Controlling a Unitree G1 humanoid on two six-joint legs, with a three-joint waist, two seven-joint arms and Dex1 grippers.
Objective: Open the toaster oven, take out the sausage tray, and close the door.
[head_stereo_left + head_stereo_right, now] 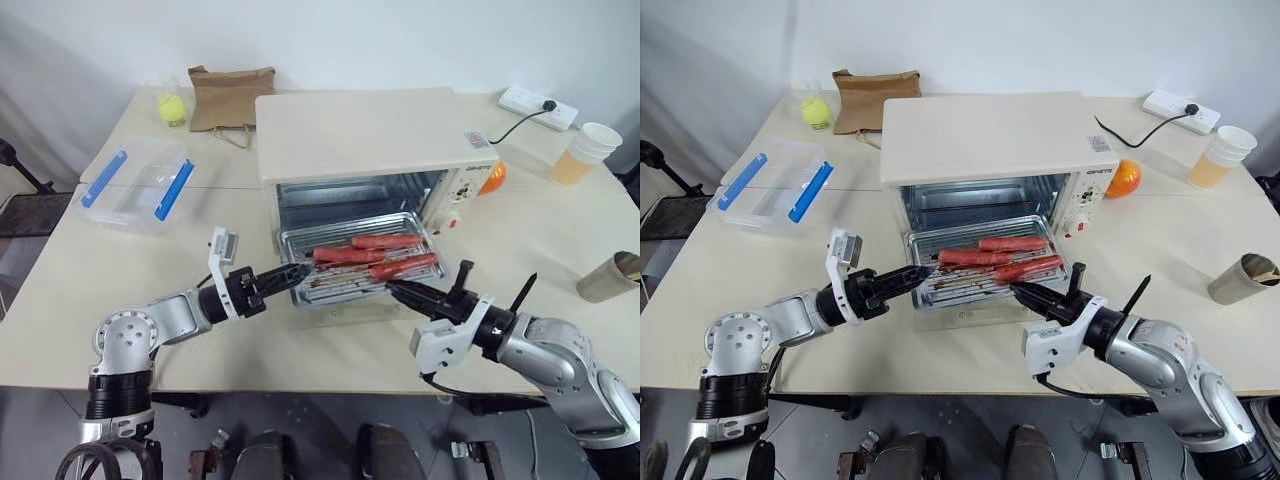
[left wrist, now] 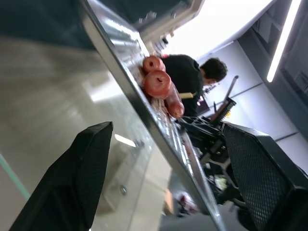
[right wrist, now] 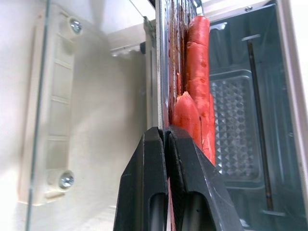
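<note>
Between the two hands, the shiny ribbed metal sausage tray is being held: right hand clamped on its edge, left hand spread wide around its opposite edge.

The lowered door and sausage tray block the toaster oven mouth. Bare bench lies open either side.

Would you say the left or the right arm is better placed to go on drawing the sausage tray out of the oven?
Probably the right: the right gripper is shut on the sausage tray rim, whereas the left gripper is open, its fingers astride the opposite edge without gripping.
</note>
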